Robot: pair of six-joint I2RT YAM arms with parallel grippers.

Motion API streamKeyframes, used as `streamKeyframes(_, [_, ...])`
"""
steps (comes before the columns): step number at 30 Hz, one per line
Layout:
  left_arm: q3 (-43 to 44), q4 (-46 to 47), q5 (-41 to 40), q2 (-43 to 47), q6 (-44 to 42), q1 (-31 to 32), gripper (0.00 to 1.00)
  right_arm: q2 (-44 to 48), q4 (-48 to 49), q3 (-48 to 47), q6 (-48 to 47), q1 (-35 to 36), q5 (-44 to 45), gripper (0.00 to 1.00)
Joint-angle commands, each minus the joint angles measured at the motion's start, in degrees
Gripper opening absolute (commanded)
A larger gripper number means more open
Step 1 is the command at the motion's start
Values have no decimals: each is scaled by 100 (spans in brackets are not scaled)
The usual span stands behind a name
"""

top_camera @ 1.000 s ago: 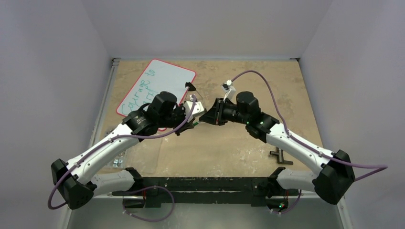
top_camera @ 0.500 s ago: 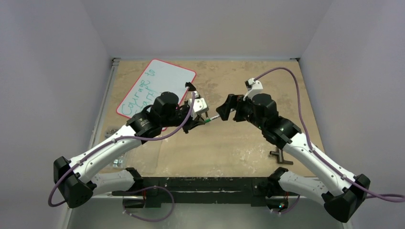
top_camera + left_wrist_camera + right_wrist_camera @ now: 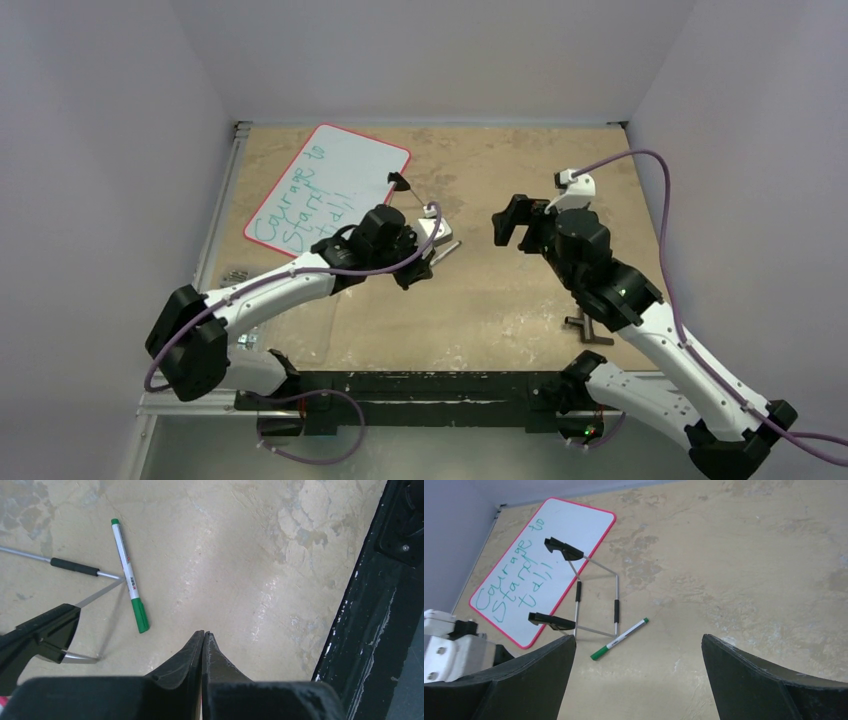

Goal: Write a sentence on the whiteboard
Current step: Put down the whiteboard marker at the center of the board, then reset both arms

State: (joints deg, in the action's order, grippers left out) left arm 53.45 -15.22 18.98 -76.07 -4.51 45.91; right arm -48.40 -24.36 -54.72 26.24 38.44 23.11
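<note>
The whiteboard point(image 3: 345, 160) point(image 3: 574, 527) lies flat at the far left, white with a red-pink rim. The sentence point(image 3: 300, 205) point(image 3: 514, 582) runs across it in teal handwriting. A green-capped marker point(image 3: 620, 638) point(image 3: 130, 577) point(image 3: 447, 247) lies loose on the table, right of the board. My left gripper point(image 3: 418, 265) point(image 3: 203, 632) hovers beside the marker, shut with nothing between its fingers. My right gripper point(image 3: 508, 225) point(image 3: 638, 637) hangs to the right of the marker, wide open and empty.
A wire stand with black clips point(image 3: 596, 600) point(image 3: 75, 567) point(image 3: 400, 182) sits at the board's right edge, touching the marker. A clear plastic sheet point(image 3: 300, 330) lies near left. A dark tool point(image 3: 585, 328) lies near right. The black base bar point(image 3: 370, 605) runs along the near edge.
The two grippers met at the marker; my right gripper has opened and drawn back to the right. The marker now lies on the table. My left wrist swung right.
</note>
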Motion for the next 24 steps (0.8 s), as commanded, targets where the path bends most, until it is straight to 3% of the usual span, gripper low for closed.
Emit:
streamKeyframes(1, [-142, 635, -23, -270, 311, 24, 0, 225, 27, 50, -149, -21, 388, 99])
streamKeyframes(6, [-73, 551, -86, -246, 371, 24, 1, 285, 54, 76, -168, -25, 399, 99])
streamKeyframes(7, [-26, 479, -129, -211, 357, 23, 5, 300, 118, 113, -186, -24, 341, 99])
streamKeyframes(10, [110, 243, -314, -46, 367, 30, 30, 363, 370, 227, -235, -20, 138, 99])
streamKeyframes(13, [369, -99, -505, 90, 401, 23, 72, 436, 594, 282, -298, -26, -10, 99])
streamKeyframes(17, [930, -839, -681, 294, 400, 26, 97, 420, 725, 322, -446, -22, -129, 99])
streamKeyframes(24, [1605, -1830, -1998, 979, 341, -118, 100, 398, 1022, 444, -427, -22, -256, 99])
